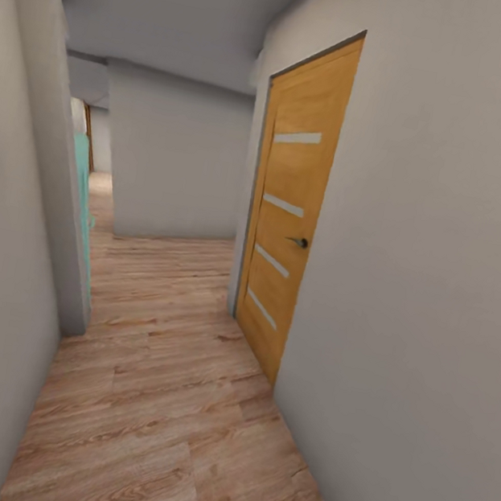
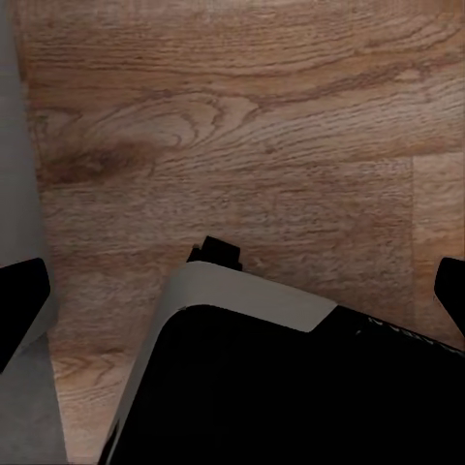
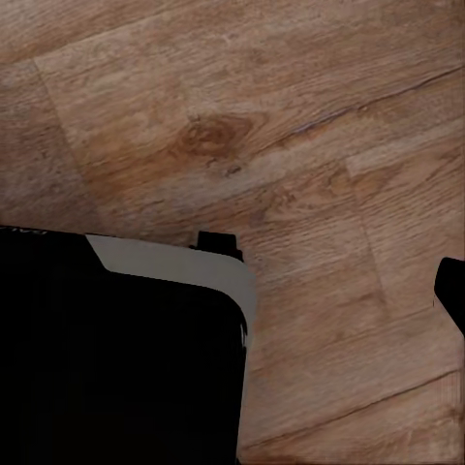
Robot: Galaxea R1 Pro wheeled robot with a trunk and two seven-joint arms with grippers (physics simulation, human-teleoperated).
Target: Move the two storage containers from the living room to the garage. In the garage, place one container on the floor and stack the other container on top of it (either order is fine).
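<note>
Narrow hallway w/ light wood plank floor (image 1: pixel 152 397) and plain grey-white walls; robot is in transit, not at a work spot. On the right wall (image 1: pixel 420 311) sits an orange-wood door (image 1: pixel 287 216) w/ pale horizontal stripes and a dark lever handle (image 1: pixel 299 242), shut as far as I can tell. On the left, a pale wall edge w/ a strip of teal (image 1: pixel 84 198) behind it, prob. another door or panel, can't say which. Corridor runs on ahead to a far wall (image 1: pixel 176 157) and bends off to the left.

Neither storage container is visible from the head cam or either wrist cam, so which way they lie from the grippers can't be read here. Only usable spatial cue: the striped door is ahead and to the right of the robot, so nearer the right arm's side. If that door leads to the garage, next move is likely a base turn to the right; that's a guess.

Both wrist cams look straight down at planks, w/ the robot's own dark base (image 2: pixel 291 387) and its grey trim in shot.

Left gripper (image 2: pixel 242 291): dark fingertips at opposite edges of the wrist view, so spread wide, nothing between them. Right gripper: just one dark fingertip (image 3: pixel 451 291) at the frame edge; can't tell how wide it stands, though nothing appears held.
</note>
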